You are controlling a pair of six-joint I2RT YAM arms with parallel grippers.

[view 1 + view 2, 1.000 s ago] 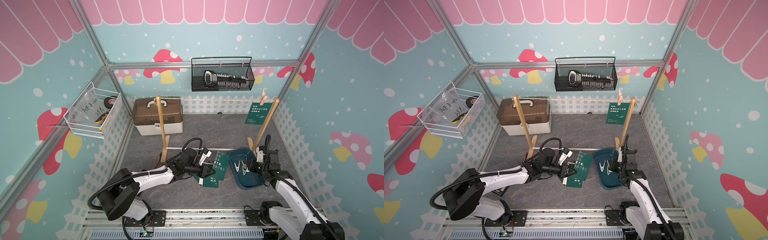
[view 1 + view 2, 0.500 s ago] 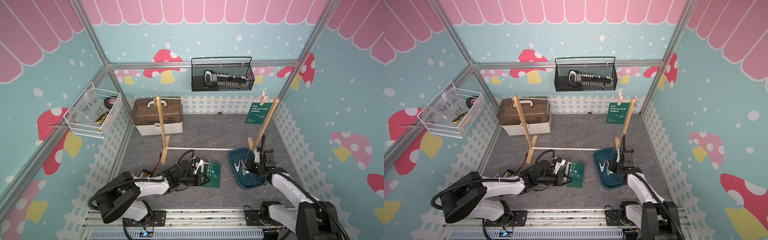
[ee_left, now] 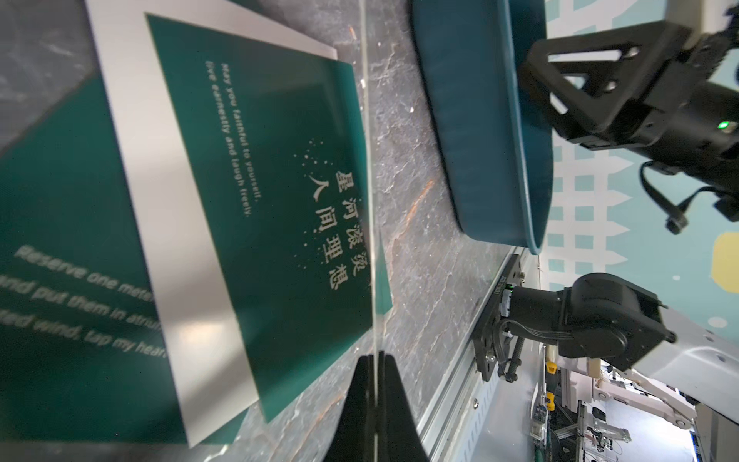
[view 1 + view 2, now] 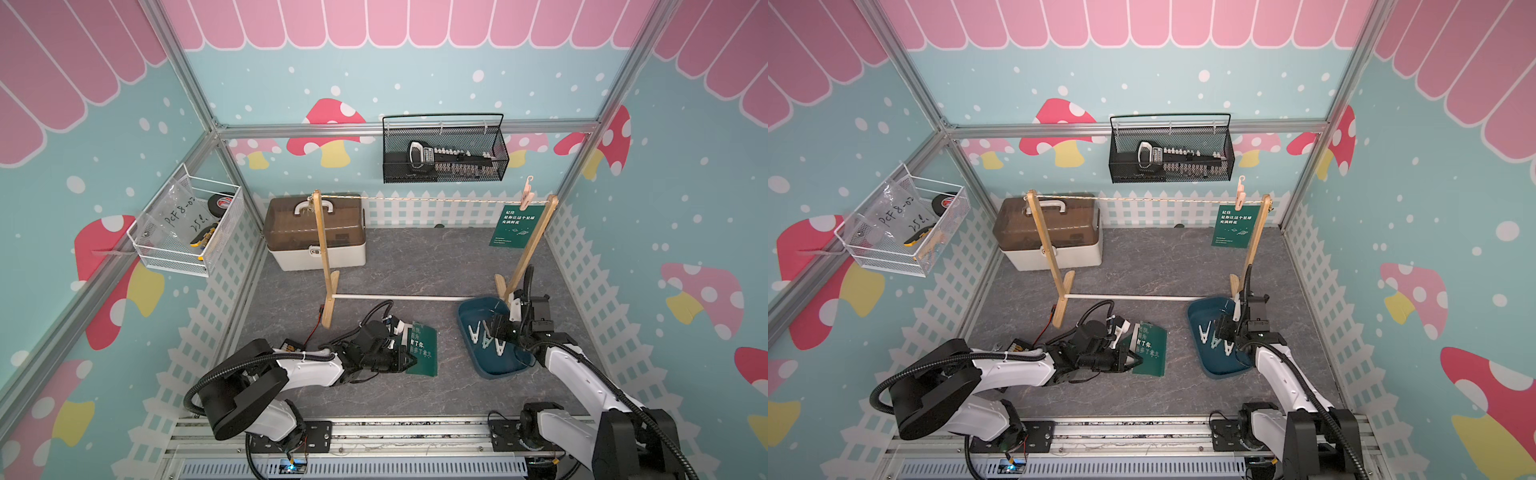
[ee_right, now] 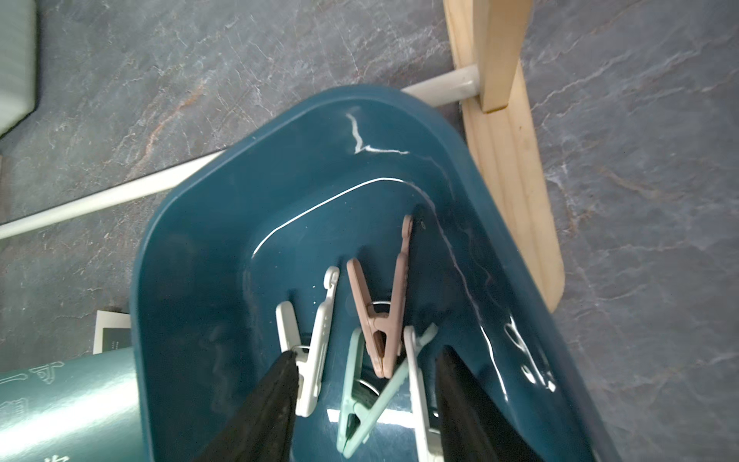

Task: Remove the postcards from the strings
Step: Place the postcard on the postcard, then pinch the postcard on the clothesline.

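The left fingers (image 3: 356, 408) are clamped shut on the held postcard (image 4: 424, 348), a dark green card that the left wrist view shows edge-on, as a thin line running straight out from between the tips. It is carried flat and low, just above the pile of postcards (image 3: 264, 192) lying on the bench (image 4: 374, 266). That pile shows a green card with white Chinese text on top, a white card under it and another green card lowest. In both top views the held postcard hides most of the pile, which sits between the foot of the left post (image 4: 323, 257) and the dark blue tray (image 5: 192, 280).

The right fingers (image 5: 268, 408) stand apart with nothing gripped, low inside the tray. Clothespins lie on its floor between and ahead of the tips: a white clothespin (image 5: 316, 340) touching one tip, a pink clothespin (image 5: 384, 316) in the middle and a mint clothespin (image 5: 372, 400) beside it. The tray sits just beside the foot of the right post (image 5: 502, 48).

Further out, the hanging postcard (image 4: 512, 226) — green with white text — hangs from the string (image 4: 436, 200) under a pink peg (image 4: 527, 195), close to the top of the right post. It is well above the right fingers and well apart from the left ones.
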